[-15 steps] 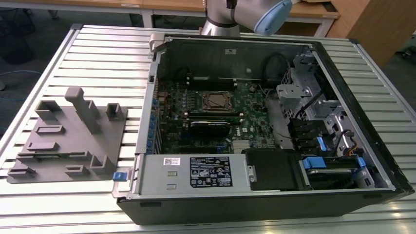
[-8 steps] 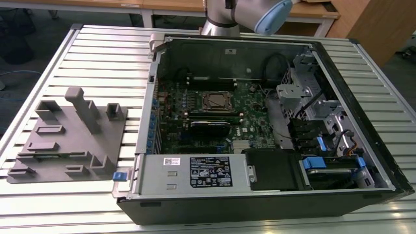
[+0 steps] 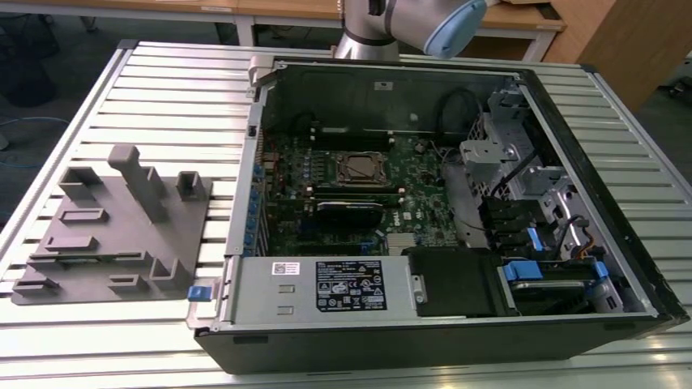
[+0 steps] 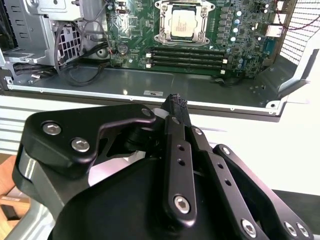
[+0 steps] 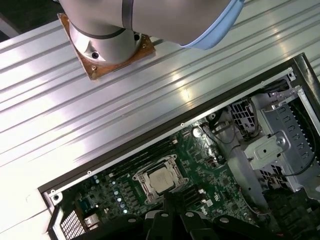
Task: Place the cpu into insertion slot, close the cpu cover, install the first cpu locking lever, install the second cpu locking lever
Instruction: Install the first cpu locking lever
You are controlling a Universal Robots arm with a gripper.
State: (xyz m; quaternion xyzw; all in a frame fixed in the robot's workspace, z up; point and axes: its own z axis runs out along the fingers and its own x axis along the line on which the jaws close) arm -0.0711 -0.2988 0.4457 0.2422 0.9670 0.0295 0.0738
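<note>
Here we see the cpu [image 4: 181,25] seated in the insertion slot [image 4: 161,36]. The tool [image 4: 175,102] hangs outside the case with its fingers pressed together, gripping nothing.

The arm [image 3: 390,20] is silver-grey metal tubing with pale blue joint caps, on a round base [image 5: 102,37] bolted to a square copper-coloured plate. The gripper [image 4: 175,107] is matte black, built of linked bars with silver screw heads and ribbed fingertips

This looks like a robotics lab or workshop: an opened computer case [image 3: 433,203] lies on a ribbed aluminium worktable [image 3: 162,97], a grey fixture block [image 3: 113,227] sits beside it, and wooden desks [image 3: 271,10] stand at the far side.
</note>
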